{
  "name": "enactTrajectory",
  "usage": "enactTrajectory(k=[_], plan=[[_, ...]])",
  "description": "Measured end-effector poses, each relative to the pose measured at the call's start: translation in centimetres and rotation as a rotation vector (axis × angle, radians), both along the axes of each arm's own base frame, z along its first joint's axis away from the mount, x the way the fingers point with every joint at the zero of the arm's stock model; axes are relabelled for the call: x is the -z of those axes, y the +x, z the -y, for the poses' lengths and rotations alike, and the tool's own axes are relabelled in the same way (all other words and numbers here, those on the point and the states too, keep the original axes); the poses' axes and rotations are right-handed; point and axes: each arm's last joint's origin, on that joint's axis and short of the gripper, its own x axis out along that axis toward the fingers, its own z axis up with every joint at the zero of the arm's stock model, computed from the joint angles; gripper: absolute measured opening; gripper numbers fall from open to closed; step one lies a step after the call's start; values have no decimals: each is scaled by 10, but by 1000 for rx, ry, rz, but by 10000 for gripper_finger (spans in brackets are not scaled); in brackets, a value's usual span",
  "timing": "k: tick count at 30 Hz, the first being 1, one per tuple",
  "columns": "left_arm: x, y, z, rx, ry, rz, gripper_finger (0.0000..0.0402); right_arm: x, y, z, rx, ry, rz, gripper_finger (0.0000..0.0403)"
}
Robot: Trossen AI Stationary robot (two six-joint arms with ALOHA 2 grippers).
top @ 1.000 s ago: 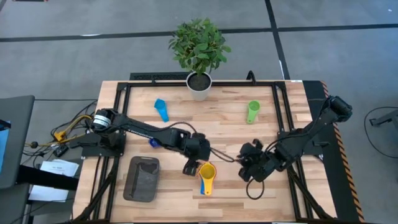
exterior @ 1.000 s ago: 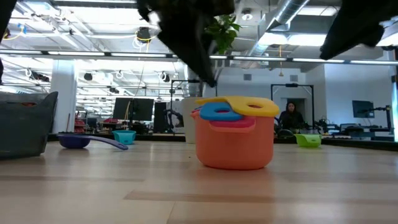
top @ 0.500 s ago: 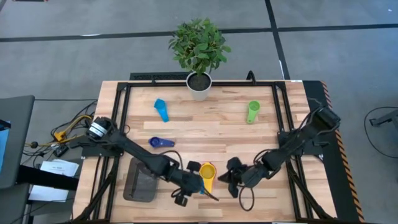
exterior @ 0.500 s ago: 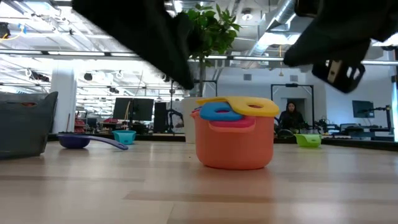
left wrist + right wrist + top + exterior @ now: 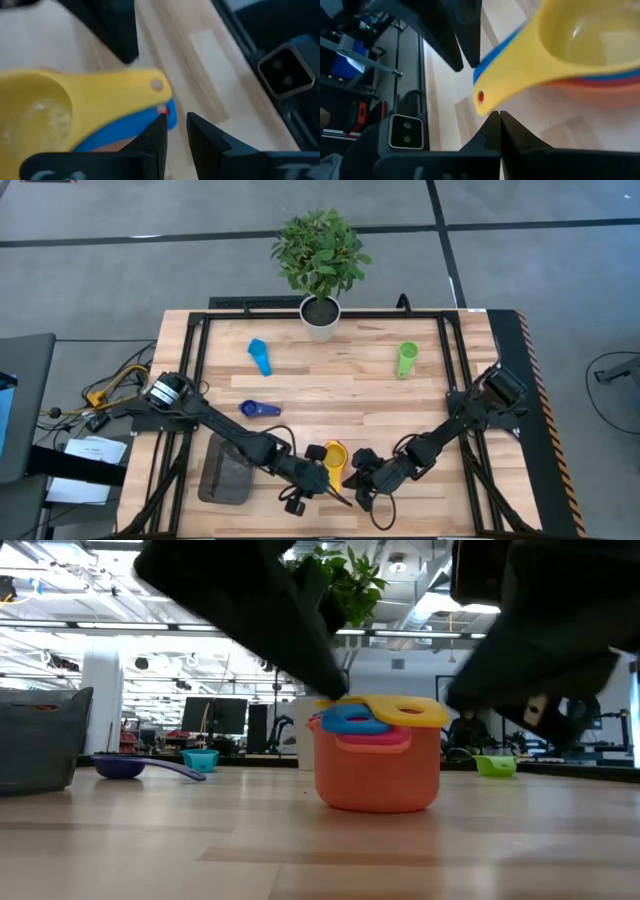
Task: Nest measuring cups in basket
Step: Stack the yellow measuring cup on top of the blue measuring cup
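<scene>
Left gripper [image 5: 322, 480] jaws nearly together | right gripper [image 5: 356, 476] jaws together | both flank stacked cups [image 5: 333, 456]

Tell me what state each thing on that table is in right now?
Stack of cups: upright on the table, yellow cup on top, outside the basket.
Green cup: loose on the table.
Light blue cup: loose on the table.
Dark blue cup: loose on the table.
Basket: on the table, apparently empty.
Left gripper: nearly shut, by the stack's handles.
Right gripper: shut, beside the stack.
Plant: upright.
</scene>
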Motion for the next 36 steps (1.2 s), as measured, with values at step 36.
enactTrajectory(k=[36], plan=[[-2,3,-34,-107,42,-92,29,5,18,21,-69,-8,-14,12]])
